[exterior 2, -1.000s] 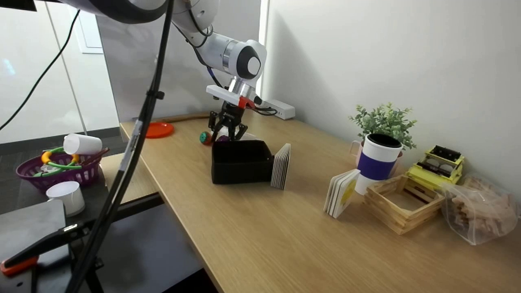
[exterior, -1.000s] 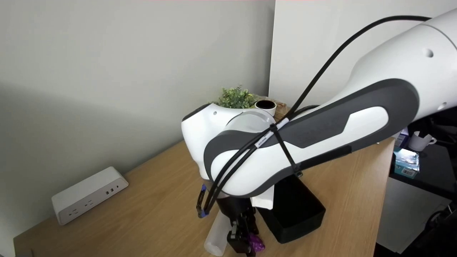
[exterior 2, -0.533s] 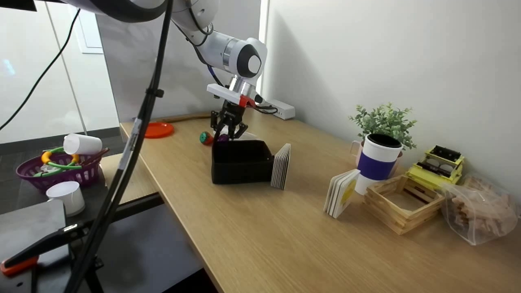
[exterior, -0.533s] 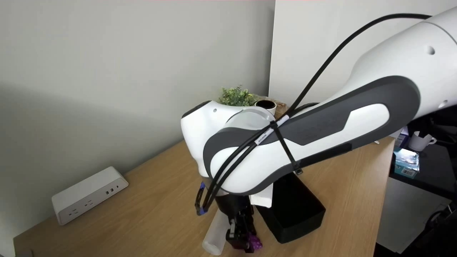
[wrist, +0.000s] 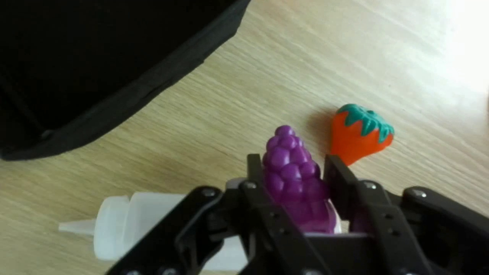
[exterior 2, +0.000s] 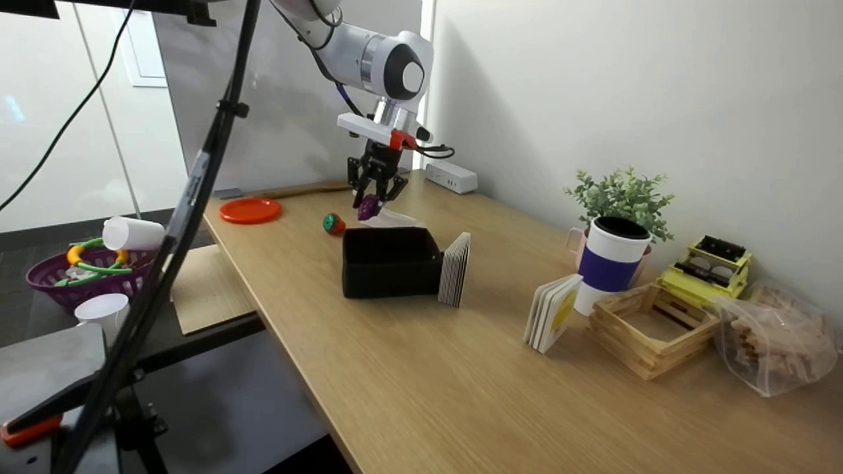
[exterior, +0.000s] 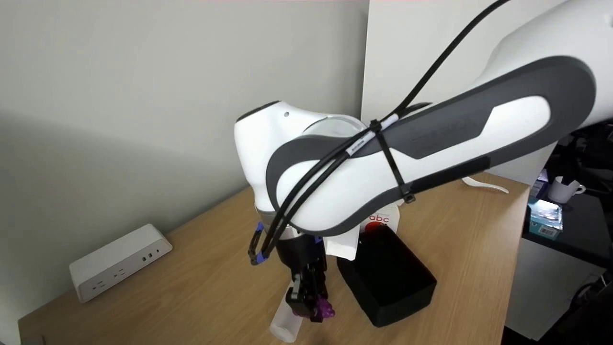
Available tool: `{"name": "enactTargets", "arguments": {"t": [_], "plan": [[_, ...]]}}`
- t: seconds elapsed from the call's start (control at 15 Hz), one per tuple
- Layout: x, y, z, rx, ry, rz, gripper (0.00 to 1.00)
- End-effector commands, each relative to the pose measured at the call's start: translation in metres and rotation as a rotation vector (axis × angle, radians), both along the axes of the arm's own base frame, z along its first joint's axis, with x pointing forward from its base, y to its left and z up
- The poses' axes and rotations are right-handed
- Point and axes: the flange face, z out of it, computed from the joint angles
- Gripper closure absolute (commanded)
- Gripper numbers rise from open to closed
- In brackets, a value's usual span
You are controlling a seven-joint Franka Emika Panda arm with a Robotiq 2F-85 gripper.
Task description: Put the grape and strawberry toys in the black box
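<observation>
The grape toy [wrist: 292, 183] is gripped from both sides by the fingers [wrist: 255, 172], which are parted by no more than its thickness; nothing else is held in the gripper [wrist: 292, 162]. In both exterior views the toy is shown raised above the desk [exterior 2: 514, 382], on the half toward the short edge by the power strip [exterior 2: 451, 178]. The first of the two transfers into the black box [exterior 2: 392, 280] is judged to be in hand.

The coming move is governed by one relation: from the fingers, the box is placed away from the corner where the power strip is set, and somewhat toward the free long edge. In the wrist view it is found up and to the left, with a band of desk seen between. The toy's long axis is aligned along the gap between the fingers rather than across it, and its narrow end is pointed out past them, up in that view; if the height is misjudged, the near wall of the box could be struck by that end. Whether the rim is cleared at this height cannot be told.

The strawberry toy [wrist: 359, 133] is set on the desk, apart from the fingers and nearer the free long edge; it is not yet taken up. A white bottle [wrist: 149, 217] is partly hidden by the gripper.
</observation>
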Motion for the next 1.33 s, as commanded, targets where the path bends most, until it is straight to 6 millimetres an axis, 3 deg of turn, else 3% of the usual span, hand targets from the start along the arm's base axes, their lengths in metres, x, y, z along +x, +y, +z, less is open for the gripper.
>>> {"name": "enactTargets", "arguments": {"t": [0.0, 0.27, 0.53, 0.8, 1.27], "plan": [[-0.008, 0.001, 0.040, -0.031, -0.044, -0.032, 0.81], [-0.020, -0.003, 0.066, -0.071, -0.044, -0.098, 0.81], [-0.040, -0.018, 0.069, -0.113, -0.003, -0.182, 0.81], [-0.060, -0.044, 0.059, -0.148, 0.031, -0.269, 0.81], [-0.085, -0.113, 0.025, -0.125, 0.053, -0.412, 0.81]]}}
